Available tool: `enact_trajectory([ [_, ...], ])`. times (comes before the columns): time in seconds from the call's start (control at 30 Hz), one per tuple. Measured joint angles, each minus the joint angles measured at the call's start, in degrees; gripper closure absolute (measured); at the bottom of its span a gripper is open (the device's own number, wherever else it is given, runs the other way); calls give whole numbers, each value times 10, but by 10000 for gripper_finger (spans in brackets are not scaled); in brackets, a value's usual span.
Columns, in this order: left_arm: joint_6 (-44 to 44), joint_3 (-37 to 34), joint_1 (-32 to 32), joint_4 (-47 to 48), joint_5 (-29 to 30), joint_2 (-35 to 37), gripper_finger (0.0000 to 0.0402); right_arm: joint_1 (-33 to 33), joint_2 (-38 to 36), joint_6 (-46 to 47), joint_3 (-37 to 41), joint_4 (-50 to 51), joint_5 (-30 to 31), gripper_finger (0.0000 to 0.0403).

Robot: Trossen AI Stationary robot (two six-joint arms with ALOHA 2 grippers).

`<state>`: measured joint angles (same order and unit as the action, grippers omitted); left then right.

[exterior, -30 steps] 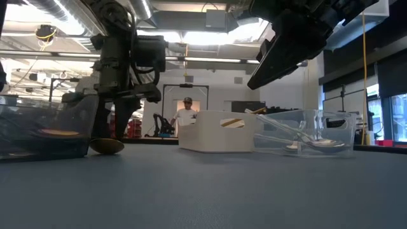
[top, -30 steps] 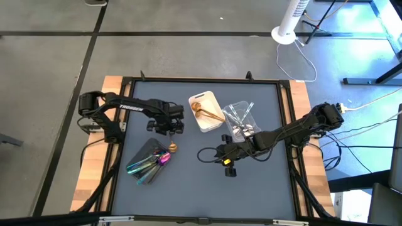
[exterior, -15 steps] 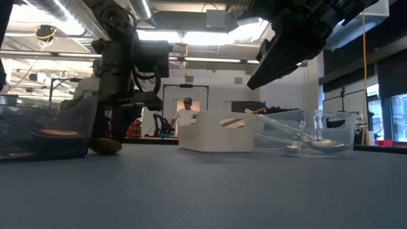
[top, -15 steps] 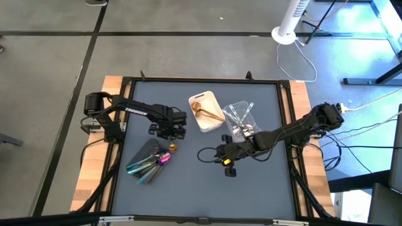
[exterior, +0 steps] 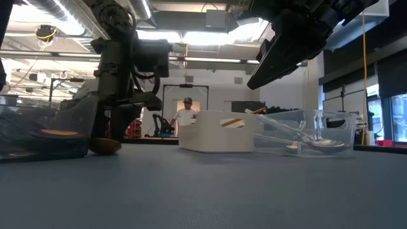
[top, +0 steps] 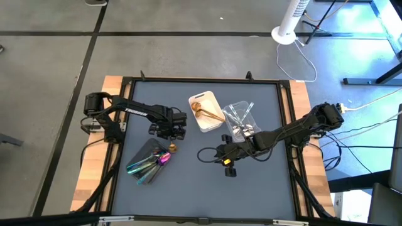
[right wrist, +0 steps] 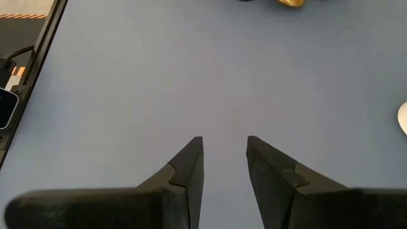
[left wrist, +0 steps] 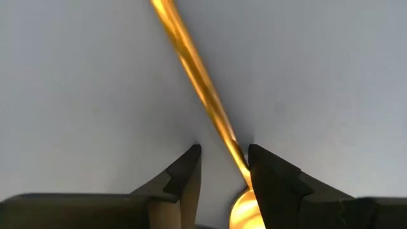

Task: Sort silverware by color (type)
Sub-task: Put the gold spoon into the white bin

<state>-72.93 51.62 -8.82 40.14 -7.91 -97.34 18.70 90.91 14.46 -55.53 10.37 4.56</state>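
A gold spoon point(top: 172, 147) lies flat on the grey mat beside the dark grey tray point(top: 142, 157), which holds the iridescent pieces point(top: 149, 163). My left gripper point(top: 169, 134) is low over the spoon, open. In its wrist view point(left wrist: 224, 159) the fingers stand on either side of the spoon's handle point(left wrist: 194, 60), just above the bowl point(left wrist: 245, 210). The white tray point(top: 209, 125) holds two more gold pieces point(top: 207, 113). The clear tray point(top: 228, 107) holds silver pieces point(top: 240, 125). My right gripper point(top: 210, 153) hovers open over bare mat point(right wrist: 224, 156). My left gripper comes from above, pointing down, its fingers across the gold spoon's handle near the bowl point(left wrist: 236, 152). One finger point(left wrist: 267, 172) is right beside the handle; I cannot tell whether it touches. The spoon lies flat on the mat.
The three trays sit mid-table: dark grey toward the left and near side, white and clear toward the far side point(exterior: 222, 130). Bare mat point(top: 188, 188) stretches along the near edge. A raised black frame point(top: 201, 80) borders the mat. A person point(exterior: 186, 114) stands far behind the table.
My left gripper has moved a little toward the near edge and come down over the gold spoon. The spoon and the trays have stayed in place.
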Motion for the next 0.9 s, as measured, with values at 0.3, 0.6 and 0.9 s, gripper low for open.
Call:
enact_trajectory([
  [0.3,2,-1,0,5,2,-1,335,0,0,0,0,0,0,292],
  [0.6,15,-1,0,-1,1,-1,390,0,0,0,0,0,0,292],
  [0.9,28,-1,-1,-2,0,-1,393,0,0,0,0,0,0,292],
])
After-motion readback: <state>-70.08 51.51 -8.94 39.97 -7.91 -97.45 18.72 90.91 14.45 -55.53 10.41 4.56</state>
